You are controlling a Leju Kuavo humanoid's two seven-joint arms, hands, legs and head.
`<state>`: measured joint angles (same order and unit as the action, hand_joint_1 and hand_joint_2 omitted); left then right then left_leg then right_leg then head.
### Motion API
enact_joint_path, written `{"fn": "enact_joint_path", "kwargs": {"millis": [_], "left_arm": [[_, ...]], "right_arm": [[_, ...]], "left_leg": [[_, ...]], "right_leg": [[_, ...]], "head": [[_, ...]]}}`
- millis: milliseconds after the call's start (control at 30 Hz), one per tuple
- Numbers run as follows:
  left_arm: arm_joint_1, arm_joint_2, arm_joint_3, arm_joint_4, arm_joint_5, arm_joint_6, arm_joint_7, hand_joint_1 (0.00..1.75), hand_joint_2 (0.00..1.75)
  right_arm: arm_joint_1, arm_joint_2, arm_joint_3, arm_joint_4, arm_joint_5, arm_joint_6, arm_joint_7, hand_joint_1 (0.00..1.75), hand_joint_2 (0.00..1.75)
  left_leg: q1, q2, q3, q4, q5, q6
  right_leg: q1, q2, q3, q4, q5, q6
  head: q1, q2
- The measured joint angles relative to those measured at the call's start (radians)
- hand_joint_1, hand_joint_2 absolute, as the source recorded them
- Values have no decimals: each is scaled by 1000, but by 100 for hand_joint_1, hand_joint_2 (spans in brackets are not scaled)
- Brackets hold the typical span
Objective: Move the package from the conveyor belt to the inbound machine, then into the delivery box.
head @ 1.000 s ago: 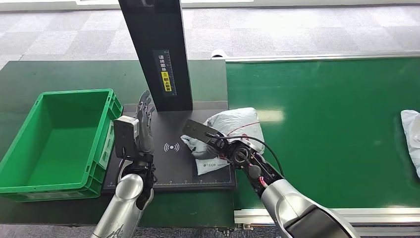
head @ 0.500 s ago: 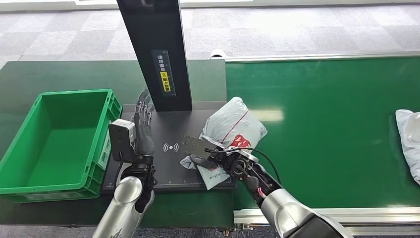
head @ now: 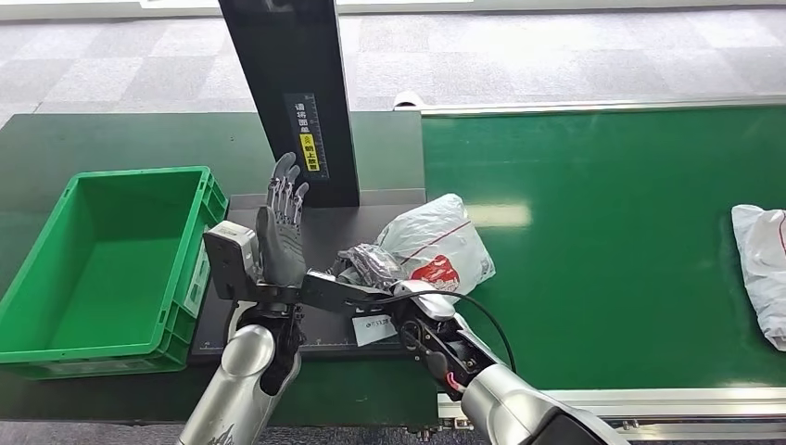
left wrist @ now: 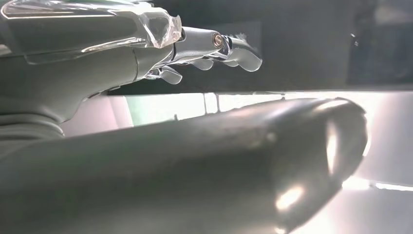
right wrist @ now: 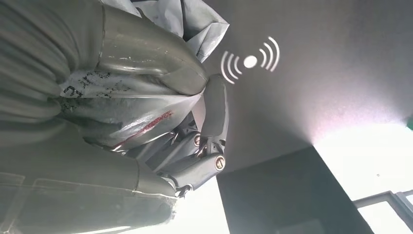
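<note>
While one package (head: 436,246) is held, another (head: 760,269) lies apart.

Packages: 2, one grey package (head: 436,246) at the conveyor belt's (head: 602,241) left edge, one second package (head: 762,269) at its right edge. Green delivery box (head: 111,260): 1. Inbound machine (head: 315,232): 1. Robot hands: 2, left hand (head: 281,232), right hand (head: 371,264).

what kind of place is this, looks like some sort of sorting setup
Most likely a parcel sorting or logistics station, perhaps a test setup. A green conveyor belt carries plastic mail bags; a black scanning pad with a wireless symbol stands beside it, and a green plastic crate waits for parcels.
</note>
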<state>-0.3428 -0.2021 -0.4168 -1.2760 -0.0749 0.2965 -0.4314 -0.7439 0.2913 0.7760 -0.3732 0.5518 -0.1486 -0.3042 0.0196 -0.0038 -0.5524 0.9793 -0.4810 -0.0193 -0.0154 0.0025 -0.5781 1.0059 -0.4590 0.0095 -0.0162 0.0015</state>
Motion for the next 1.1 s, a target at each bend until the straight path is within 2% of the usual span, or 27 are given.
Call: {"fn": "enact_joint_path", "kwargs": {"millis": [367,600,800,1100], "left_arm": [[-28,-18,-19,0,2,-8,-3,0,0],[-39,-36,-26,10,-1,-30,-6,0,0],[-46,-48,-33,25,-3,-46,-6,0,0],[-47,-63,-42,29,-1,-55,-13,0,0]], "right_arm": [[-30,26,44,27,52,22,17,175,175],[-36,49,95,46,62,150,-22,175,175],[-35,51,165,43,-36,238,-21,175,175],[-39,47,333,33,-242,258,1,175,175]], "left_leg": [[0,0,0,0,0,0],[0,0,0,0,0,0],[0,0,-1,0,0,0],[0,0,-1,0,0,0]], "right_leg": [[0,0,-1,0,0,0],[0,0,-1,0,0,0],[0,0,-1,0,0,0],[0,0,0,0,0,0]], "head": [[0,0],[0,0],[0,0],[0,0]]}}
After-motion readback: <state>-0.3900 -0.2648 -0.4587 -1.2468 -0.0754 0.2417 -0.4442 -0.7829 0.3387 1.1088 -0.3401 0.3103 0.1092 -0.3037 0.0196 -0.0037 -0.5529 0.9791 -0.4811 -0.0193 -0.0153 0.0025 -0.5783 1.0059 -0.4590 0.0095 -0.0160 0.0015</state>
